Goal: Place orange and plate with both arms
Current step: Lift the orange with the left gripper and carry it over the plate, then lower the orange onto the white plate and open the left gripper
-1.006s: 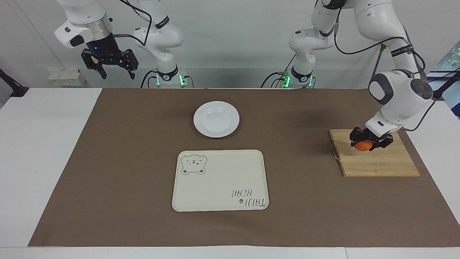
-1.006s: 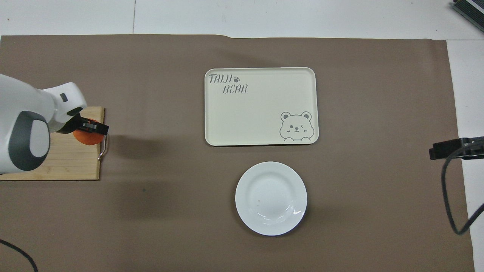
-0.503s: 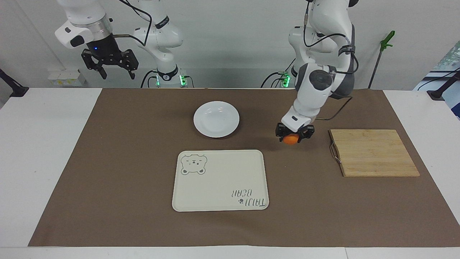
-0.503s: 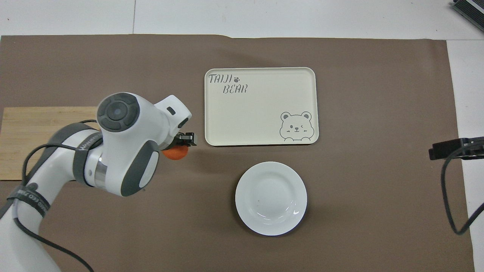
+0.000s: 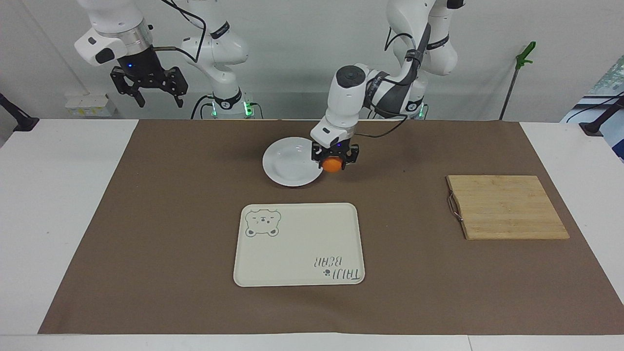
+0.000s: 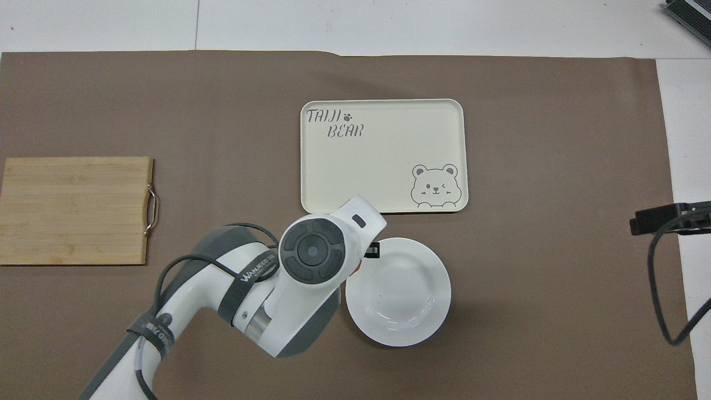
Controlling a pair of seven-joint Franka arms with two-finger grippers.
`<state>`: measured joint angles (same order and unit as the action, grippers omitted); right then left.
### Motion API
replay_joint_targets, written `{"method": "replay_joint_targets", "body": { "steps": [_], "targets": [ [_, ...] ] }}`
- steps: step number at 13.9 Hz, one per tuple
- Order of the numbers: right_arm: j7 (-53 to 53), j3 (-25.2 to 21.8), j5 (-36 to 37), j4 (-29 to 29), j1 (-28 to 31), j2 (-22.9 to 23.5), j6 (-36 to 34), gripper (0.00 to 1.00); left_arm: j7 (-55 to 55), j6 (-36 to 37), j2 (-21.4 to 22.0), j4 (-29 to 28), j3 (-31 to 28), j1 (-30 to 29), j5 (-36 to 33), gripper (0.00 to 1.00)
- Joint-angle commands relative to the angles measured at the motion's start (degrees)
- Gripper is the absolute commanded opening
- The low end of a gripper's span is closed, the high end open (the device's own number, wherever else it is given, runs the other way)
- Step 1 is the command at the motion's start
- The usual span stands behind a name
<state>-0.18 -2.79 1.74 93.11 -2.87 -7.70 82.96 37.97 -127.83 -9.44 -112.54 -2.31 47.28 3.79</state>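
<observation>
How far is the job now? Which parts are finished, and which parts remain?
Done: the orange is picked up, shut in the left gripper. In hand: it hangs over the rim of the plate, not yet set down. Left: releasing it, then moving the plate, presumably onto the tray. The right gripper waits open, raised at its own end.

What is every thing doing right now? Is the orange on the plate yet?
Orange: not yet, held up over the plate's edge.
Left gripper: shut on the orange.
Right gripper: open, empty, waiting up high.
Plate: empty, flat on the brown mat.
Tray: empty, on the mat.
Cutting board: bare, toward the left arm's end of the table.
</observation>
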Motion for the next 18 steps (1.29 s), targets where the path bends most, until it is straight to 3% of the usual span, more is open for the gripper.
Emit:
{"method": "replay_joint_targets", "body": {
  "steps": [1, 5, 7, 10, 11, 14, 15, 18],
  "targets": [
    [-1.2, 0.2, -1.0, 1.6, 0.5, -1.5, -0.3, 1.0, 3.3, -5.0, -2.3, -0.4, -1.1, 4.2, 0.3, 0.0],
    [-1.2, 0.2, -1.0, 1.5, 0.5, -1.5, -0.3, 1.0, 6.1, -8.0, -7.8, 2.3, -0.9, 6.5, 0.0, 0.0],
    [-1.2, 0.2, -1.0, 1.6, 0.5, -1.5, -0.3, 1.0, 6.1, -8.2, -8.4, 2.1, -0.9, 7.8, 0.1, 0.06],
    [-1.2, 0.2, -1.0, 1.5, 0.5, -1.5, -0.3, 1.0, 6.1, -10.1, -9.1, 1.7, -0.5, 9.0, 0.2, 0.37],
    [-1.2, 0.2, -1.0, 1.6, 0.5, -1.5, -0.3, 1.0, 6.1, -10.9, -9.2, 1.4, -0.5, 9.1, 0.3, 0.43],
    [-1.2, 0.2, -1.0, 1.6, 0.5, -1.5, -0.3, 1.0, 6.1, -10.8, -9.1, 1.4, -0.5, 9.2, 0.3, 0.91],
    [-1.2, 0.2, -1.0, 1.6, 0.5, -1.5, -0.3, 1.0, 6.2, -10.6, -9.1, 1.4, -0.5, 9.2, 0.3, 1.0],
    [-1.2, 0.2, -1.0, 1.6, 0.5, -1.5, -0.3, 1.0, 5.5, -10.2, -9.1, 1.5, -0.5, 9.2, 0.3, 1.0]
  ]
}}
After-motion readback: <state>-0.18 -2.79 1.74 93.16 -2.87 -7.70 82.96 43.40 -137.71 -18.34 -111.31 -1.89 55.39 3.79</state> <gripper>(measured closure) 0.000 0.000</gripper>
